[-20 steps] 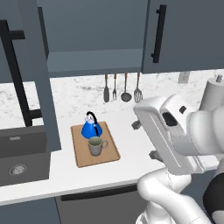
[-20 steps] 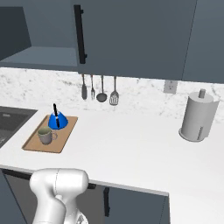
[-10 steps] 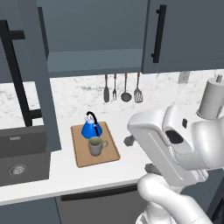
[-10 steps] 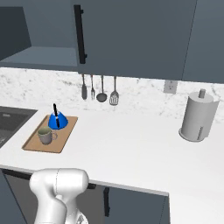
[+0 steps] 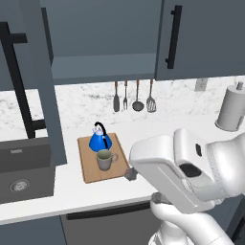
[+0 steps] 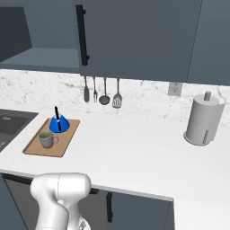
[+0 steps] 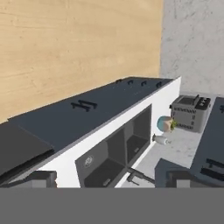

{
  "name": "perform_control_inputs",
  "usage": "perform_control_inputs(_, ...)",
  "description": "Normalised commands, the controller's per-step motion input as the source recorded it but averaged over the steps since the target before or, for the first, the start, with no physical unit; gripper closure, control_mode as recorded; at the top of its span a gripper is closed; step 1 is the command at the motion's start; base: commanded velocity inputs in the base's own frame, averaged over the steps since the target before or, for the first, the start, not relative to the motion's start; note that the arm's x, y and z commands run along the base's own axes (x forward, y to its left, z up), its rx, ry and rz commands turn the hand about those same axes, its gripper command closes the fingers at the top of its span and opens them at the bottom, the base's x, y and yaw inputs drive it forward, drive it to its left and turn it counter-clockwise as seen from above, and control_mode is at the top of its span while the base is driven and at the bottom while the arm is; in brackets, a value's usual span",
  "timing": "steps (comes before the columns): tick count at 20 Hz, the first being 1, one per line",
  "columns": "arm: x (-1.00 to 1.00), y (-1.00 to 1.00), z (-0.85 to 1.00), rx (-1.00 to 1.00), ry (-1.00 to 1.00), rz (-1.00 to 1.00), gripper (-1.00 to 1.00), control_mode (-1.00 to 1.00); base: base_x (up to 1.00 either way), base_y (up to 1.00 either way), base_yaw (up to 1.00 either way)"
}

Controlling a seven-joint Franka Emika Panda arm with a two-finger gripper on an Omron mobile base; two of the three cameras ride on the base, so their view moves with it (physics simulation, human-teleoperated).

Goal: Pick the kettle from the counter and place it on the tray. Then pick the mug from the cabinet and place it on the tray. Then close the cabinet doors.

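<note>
The blue kettle (image 5: pixel 100 140) (image 6: pixel 58 124) stands upright at the back of the wooden tray (image 5: pixel 92 171) (image 6: pixel 64 143) on the white counter (image 5: pixel 158 129). The grey-beige mug (image 5: pixel 105 160) (image 6: pixel 46 139) sits just in front of the kettle on the same tray. The cabinet (image 5: pixel 103 48) above is open, its left door (image 5: pixel 36 95) swung out toward me and its right door (image 5: pixel 206 38) shut. My white hand (image 5: pixel 165 167) hangs low before the counter edge, right of the tray. In the hand view my gripper (image 7: pixel 109 180) is open, holding nothing.
Utensils (image 5: pixel 134 98) hang on the backsplash and a paper towel holder (image 5: pixel 231 107) (image 6: pixel 203 120) stands at the right. A dark sink (image 5: pixel 21 167) (image 7: pixel 116 153) lies left of the tray. The hand view also shows a toaster (image 7: pixel 190 112) further along.
My hand has swung down and to the left, closer to the tray's right side and lower against the counter front. Kettle, mug and doors have not moved.
</note>
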Motion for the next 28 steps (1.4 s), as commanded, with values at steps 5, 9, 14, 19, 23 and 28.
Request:
perform_control_inputs(5, -0.09, 0.25, 0.00, 0.00, -0.11, 0.04, -1.00, -1.00, 0.00, 0.00, 0.00)
perform_control_inputs(9, -0.32, 0.03, 0.00, 0.00, -0.12, -0.03, -1.00, -1.00, 0.00, 0.00, 0.00)
perform_control_inputs(14, -0.16, 0.13, 0.01, 0.01, -0.02, -0.13, -1.00, -1.00, 0.00, 0.00, 0.00)
perform_control_inputs(19, -0.01, 0.36, 0.11, 0.08, 0.00, -0.13, -1.00, -1.00, 0.00, 0.00, 0.00)
perform_control_inputs(23, 0.01, 0.23, 0.04, 0.14, 0.05, -0.05, -1.00, -1.00, 0.00, 0.00, 0.00)
perform_control_inputs(28, 0.00, 0.33, 0.00, 0.12, 0.03, 0.05, -1.00, -1.00, 0.00, 0.00, 0.00)
